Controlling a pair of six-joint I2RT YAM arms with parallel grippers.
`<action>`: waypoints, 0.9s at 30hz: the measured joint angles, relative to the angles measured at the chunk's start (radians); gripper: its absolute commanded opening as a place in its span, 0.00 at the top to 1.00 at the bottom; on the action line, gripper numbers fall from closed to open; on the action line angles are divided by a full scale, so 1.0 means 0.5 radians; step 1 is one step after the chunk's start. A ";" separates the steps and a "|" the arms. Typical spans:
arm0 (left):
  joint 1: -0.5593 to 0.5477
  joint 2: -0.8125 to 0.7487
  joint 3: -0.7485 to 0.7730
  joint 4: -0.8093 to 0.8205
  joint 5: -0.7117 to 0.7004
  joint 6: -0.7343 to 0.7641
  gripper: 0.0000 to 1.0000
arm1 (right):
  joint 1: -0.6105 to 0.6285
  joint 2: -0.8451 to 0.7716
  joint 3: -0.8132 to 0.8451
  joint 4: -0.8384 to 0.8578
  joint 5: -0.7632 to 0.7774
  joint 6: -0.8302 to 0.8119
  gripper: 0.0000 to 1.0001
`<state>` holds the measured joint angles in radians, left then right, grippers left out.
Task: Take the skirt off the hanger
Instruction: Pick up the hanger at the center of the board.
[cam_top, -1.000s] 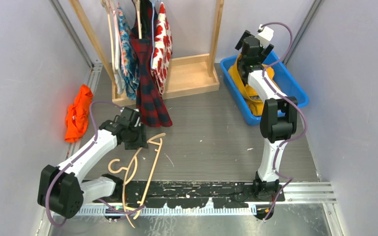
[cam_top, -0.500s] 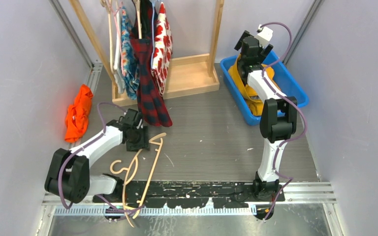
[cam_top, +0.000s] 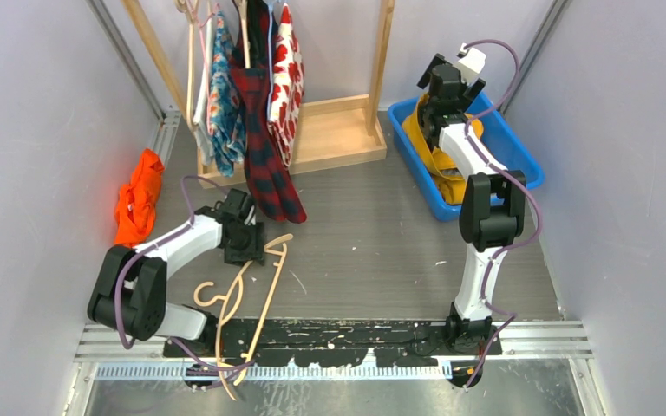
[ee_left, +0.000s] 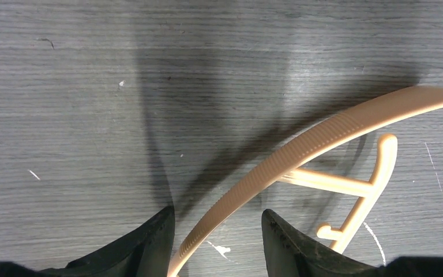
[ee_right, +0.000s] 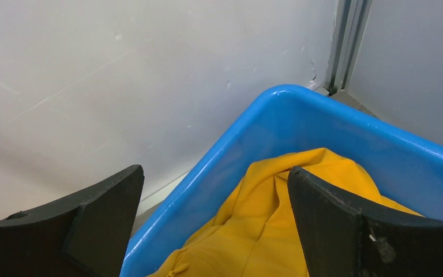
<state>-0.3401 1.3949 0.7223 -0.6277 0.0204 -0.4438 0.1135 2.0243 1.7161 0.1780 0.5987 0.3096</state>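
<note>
A bare peach plastic hanger [cam_top: 270, 260] lies on the grey floor. My left gripper [cam_top: 246, 246] is low over its upper end. In the left wrist view the ribbed hanger arm [ee_left: 323, 135] runs between the fingers of the left gripper [ee_left: 216, 216], which is open, with a gap on each side. The yellow skirt [cam_top: 438, 158] lies crumpled in the blue bin [cam_top: 520, 156] at the back right. My right gripper [cam_top: 447, 85] hovers above the bin's far corner. It stands wide open and empty [ee_right: 216, 179] over the skirt [ee_right: 300, 231] and the bin rim [ee_right: 254, 133].
The peach hanger's hook points left, near the arm bases. A wooden rack [cam_top: 338, 134] at the back holds several hanging garments, a dark plaid one [cam_top: 264, 165] lowest. An orange cloth [cam_top: 137, 208] lies by the left wall.
My left arm has folded in, its gripper has shifted slightly right over the hanger, and its jaws have widened a little. The right arm has barely moved.
</note>
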 measured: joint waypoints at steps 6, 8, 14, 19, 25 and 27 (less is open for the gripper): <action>0.004 0.058 0.034 0.026 0.024 -0.005 0.64 | -0.041 0.000 0.000 -0.001 -0.013 0.000 0.00; 0.006 0.109 0.069 0.037 0.040 0.000 0.81 | -0.056 0.000 0.000 -0.001 -0.016 0.000 0.00; 0.014 0.213 0.146 0.055 0.156 0.108 1.00 | -0.077 -0.001 -0.009 0.001 -0.018 0.002 0.00; 0.015 0.233 0.167 0.074 0.227 0.168 1.00 | -0.078 -0.001 -0.053 -0.002 -0.018 0.007 0.00; -0.007 0.220 0.311 -0.094 0.224 0.220 1.00 | -0.079 -0.001 -0.056 -0.017 -0.021 0.024 0.00; -0.036 0.210 0.465 -0.173 0.234 0.242 1.00 | -0.079 -0.001 -0.056 -0.027 -0.028 0.039 0.00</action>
<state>-0.3580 1.4998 0.9546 -0.7143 0.1375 -0.3229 0.0742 2.0239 1.6882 0.1646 0.5846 0.3290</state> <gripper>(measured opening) 0.057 0.998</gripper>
